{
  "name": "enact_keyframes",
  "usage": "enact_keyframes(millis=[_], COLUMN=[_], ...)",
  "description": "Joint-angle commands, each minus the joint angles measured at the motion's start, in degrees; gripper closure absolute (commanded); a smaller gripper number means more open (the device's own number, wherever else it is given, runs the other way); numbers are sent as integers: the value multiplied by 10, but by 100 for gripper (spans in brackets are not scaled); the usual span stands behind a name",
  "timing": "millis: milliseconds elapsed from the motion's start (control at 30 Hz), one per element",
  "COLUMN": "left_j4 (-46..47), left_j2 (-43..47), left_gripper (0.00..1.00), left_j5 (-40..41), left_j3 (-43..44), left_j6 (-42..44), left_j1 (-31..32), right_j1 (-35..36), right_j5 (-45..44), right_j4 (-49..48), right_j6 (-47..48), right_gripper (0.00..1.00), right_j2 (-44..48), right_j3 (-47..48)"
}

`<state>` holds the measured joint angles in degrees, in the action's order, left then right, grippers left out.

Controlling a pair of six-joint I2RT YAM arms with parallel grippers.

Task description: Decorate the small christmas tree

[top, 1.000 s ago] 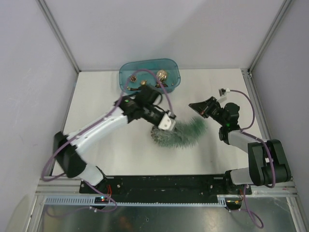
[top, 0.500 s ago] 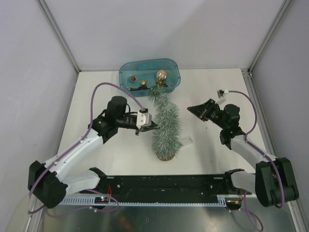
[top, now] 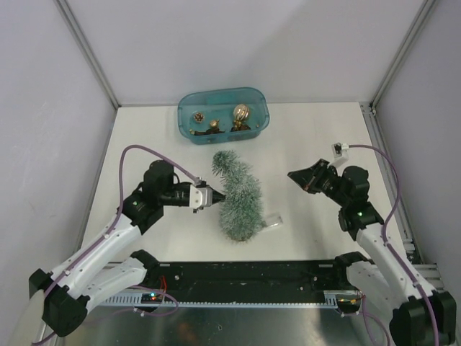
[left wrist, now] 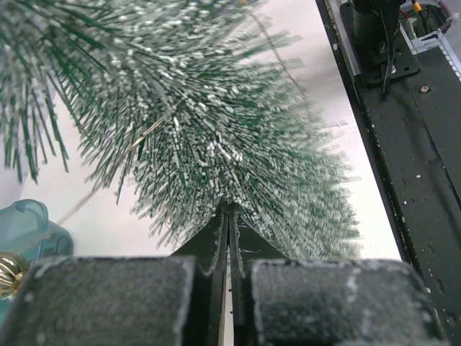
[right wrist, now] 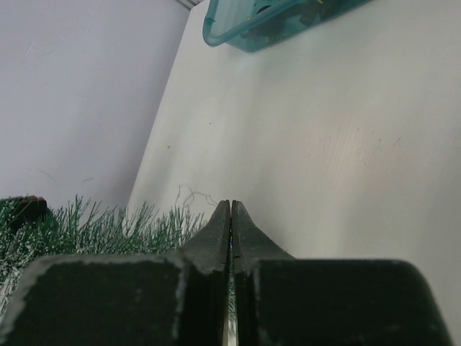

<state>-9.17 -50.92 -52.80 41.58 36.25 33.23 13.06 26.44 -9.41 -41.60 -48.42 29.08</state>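
The small christmas tree (top: 238,198) stands on its base in the middle of the table, dark green and frosted white, with its tip bent toward the teal tub (top: 186,124). It fills the left wrist view (left wrist: 180,108). My left gripper (top: 217,196) is shut, and its tips (left wrist: 229,209) press into the tree's left side. I cannot tell whether any bristles are pinched. My right gripper (top: 292,175) is shut and empty, apart from the tree on its left (right wrist: 230,205). A gold ball (top: 240,112) and small brown ornaments (top: 198,116) lie in the tub.
A small clear piece (top: 274,219) lies on the table by the tree's base. The tub shows at the top of the right wrist view (right wrist: 274,21) and at the left of the left wrist view (left wrist: 29,231). Frame posts and walls enclose the table.
The tree went from lying on its side to standing, then shifted nearer. My left arm drew back to the left with its tips at the tree. My right gripper moved slightly back toward me.
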Motion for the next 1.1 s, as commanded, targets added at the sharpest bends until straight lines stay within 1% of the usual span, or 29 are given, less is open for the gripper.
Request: enact_keyframes(millis=[0, 133, 300, 500, 667, 800, 900, 1000, 1067], left_j4=[20, 20, 20, 20, 20, 20, 22, 23, 24], left_j2=[27, 39, 55, 63, 61, 50, 45, 47, 52], left_gripper=[100, 100, 100, 100, 100, 100, 100, 100, 100], left_j5=[-8, -6, -1, 14, 26, 27, 28, 31, 34], left_j3=[-13, -22, -33, -48, -59, -58, -57, -58, -61], left_j6=[20, 25, 33, 44, 60, 67, 67, 66, 64], left_j1=[-5, -5, -4, -4, -4, -4, -2, 0, 1], right_j1=[7, 5, 14, 44, 79, 132, 187, 274, 340], right_j5=[-34, -52, -43, 5, 86, 131, 136, 105, 59], right_j4=[128, 209, 258, 289, 297, 271, 240, 222, 226], right_j6=[48, 67, 75, 69, 70, 76, 91, 116, 138], right_gripper=[100, 100, 100, 100, 100, 100, 100, 100, 100], right_j2=[75, 131, 171, 220, 258, 253, 218, 174, 147], right_j3=[18, 17, 17, 18, 19, 19, 19, 20, 24])
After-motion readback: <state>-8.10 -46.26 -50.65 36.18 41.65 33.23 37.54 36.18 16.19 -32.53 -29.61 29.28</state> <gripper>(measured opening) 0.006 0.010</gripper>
